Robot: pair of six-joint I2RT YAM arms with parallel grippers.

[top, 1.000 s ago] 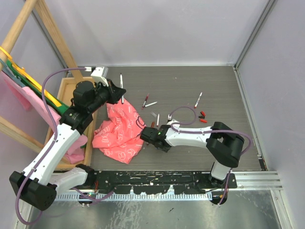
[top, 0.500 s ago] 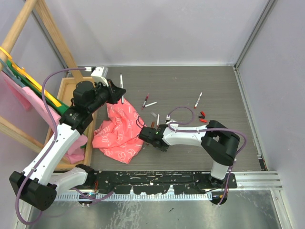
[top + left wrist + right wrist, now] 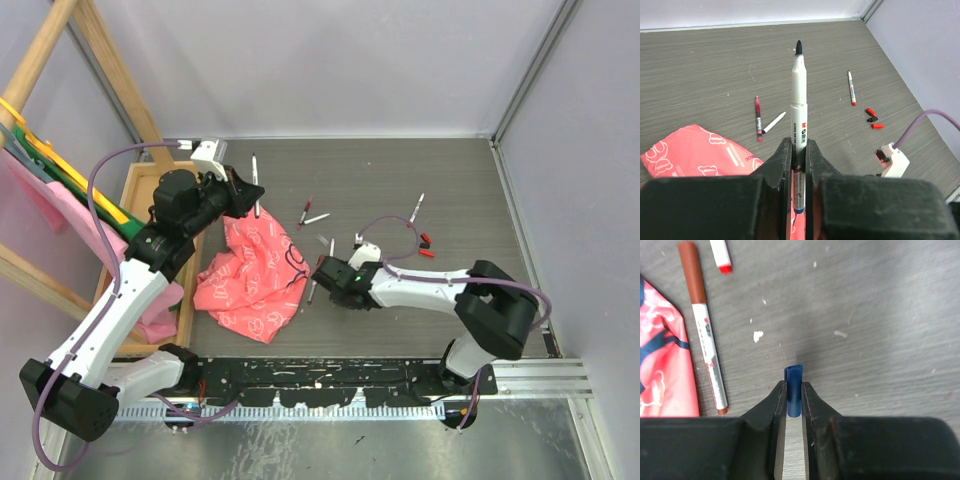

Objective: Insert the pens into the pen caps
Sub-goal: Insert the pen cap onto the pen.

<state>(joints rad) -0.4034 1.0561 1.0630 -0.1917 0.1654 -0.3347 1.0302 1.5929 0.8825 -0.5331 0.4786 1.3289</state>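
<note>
Left wrist view showed the left fingers (image 3: pixel 782 160) clamped on an upright bare-tipped pen (image 3: pixel 799 100), the right wrist view the right fingers (image 3: pixel 815 407) pinching a blue cap (image 3: pixel 794 377), the two not yet joined, while other pens (image 3: pixel 852 87) and red caps (image 3: pixel 871 112) lay loose on the table (image 3: pixel 715 60).

White arms (image 3: pixel 115 310), black fingers (image 3: pixel 782 161), purple cables (image 3: pixel 912 129)

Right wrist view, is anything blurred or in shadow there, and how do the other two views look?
Right wrist view: the blue cap is sharp, a soft shadow lies on the table just beyond it, the right gripper is dark and blurred near the lens. Left wrist view: the pen is crisp, the left gripper blurred near the lens. Top external view: even light, no glare.
</note>
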